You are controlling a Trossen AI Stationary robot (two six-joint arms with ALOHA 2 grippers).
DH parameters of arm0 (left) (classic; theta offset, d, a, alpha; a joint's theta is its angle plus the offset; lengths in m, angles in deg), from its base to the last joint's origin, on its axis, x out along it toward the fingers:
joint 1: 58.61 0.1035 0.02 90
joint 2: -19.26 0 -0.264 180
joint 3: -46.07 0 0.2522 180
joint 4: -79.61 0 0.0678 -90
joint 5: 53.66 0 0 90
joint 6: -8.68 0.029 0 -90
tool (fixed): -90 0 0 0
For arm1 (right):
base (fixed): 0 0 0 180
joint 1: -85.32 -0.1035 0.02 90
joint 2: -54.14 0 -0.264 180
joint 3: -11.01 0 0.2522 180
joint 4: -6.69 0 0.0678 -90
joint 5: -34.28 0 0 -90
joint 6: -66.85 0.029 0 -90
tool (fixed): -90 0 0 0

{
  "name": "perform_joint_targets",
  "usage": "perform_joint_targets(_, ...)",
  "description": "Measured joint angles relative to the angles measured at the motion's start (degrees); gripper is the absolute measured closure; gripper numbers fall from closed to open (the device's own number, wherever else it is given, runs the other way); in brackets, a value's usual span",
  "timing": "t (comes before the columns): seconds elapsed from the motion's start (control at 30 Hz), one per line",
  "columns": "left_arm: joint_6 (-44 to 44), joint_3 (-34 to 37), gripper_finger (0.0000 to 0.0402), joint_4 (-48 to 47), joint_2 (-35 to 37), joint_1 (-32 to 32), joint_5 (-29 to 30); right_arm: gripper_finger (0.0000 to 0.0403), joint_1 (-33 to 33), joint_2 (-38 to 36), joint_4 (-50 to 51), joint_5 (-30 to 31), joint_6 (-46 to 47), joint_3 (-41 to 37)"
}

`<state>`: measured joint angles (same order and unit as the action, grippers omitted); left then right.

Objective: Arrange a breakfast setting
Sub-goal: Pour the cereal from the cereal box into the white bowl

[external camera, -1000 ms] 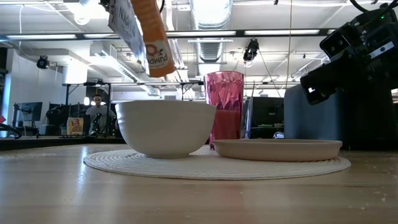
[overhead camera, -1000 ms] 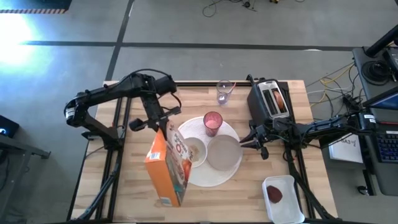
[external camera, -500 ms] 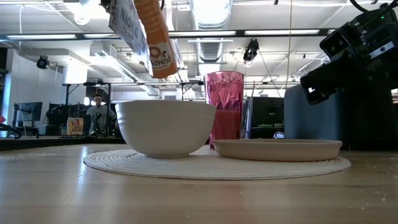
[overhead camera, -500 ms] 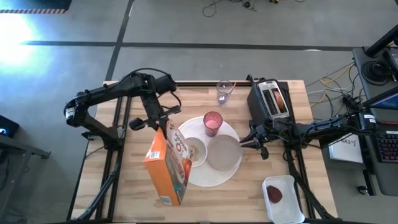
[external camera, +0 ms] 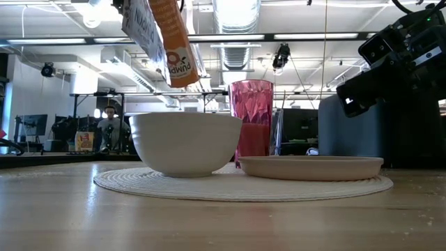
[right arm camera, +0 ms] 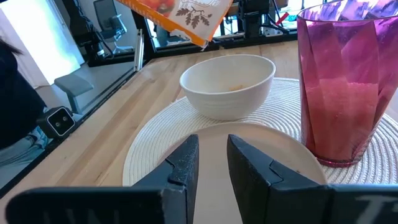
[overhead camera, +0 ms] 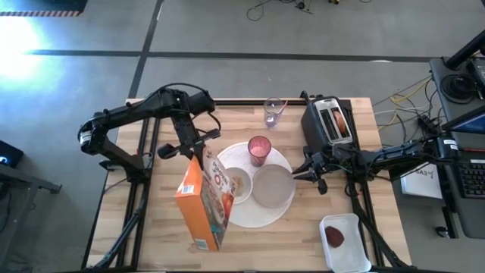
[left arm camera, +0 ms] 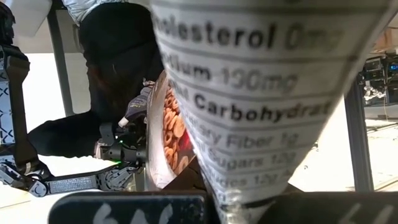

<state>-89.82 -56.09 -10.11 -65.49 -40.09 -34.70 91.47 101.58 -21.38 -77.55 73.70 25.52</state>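
Observation:
My left gripper (overhead camera: 195, 151) is shut on an orange cereal box (overhead camera: 203, 199), raised and tilted over the small white bowl (overhead camera: 237, 184). The bowl, the small pale plate (overhead camera: 272, 186) and the pink cup (overhead camera: 259, 149) stand on the big round white placemat (overhead camera: 254, 216). My right gripper (overhead camera: 312, 174) hovers at the small plate's right rim, its fingers a narrow gap apart (right arm camera: 212, 158) and empty. The dark-red fruit (overhead camera: 334, 237) lies in the white tray (overhead camera: 350, 256). The browned bread ring (overhead camera: 343, 120) stands in the toaster (overhead camera: 327, 121). I see no spoon. My left gripper holds the cereal box by its far end (overhead camera: 201, 161). In the left wrist view the box's narrow nutrition panel (left arm camera: 249, 112) fills much of the picture above the fingers. The box is lifted clear and tilted, its lower corner (external camera: 174, 66) above the bowl (external camera: 185, 143).
A clear stemless glass (overhead camera: 273, 111) stands at the far edge, behind the cup. The toaster stands far right, beside my right arm. A few cereal pieces lie in the bowl (right arm camera: 233, 88). Bare tabletop lies at the near left (overhead camera: 163, 243).
The cereal box's lower corner has stayed above the bowl, with the box still in my left gripper's hold.

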Motion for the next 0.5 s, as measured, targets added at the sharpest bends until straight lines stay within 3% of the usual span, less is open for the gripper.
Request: perform_joint_targets(0.5, 0.3, 0.0, 0.0402, -0.2, -0.1, 0.4, 2.2, 0.0328, 0.0, 0.0, 0.0, 0.0, 0.0, 0.0)
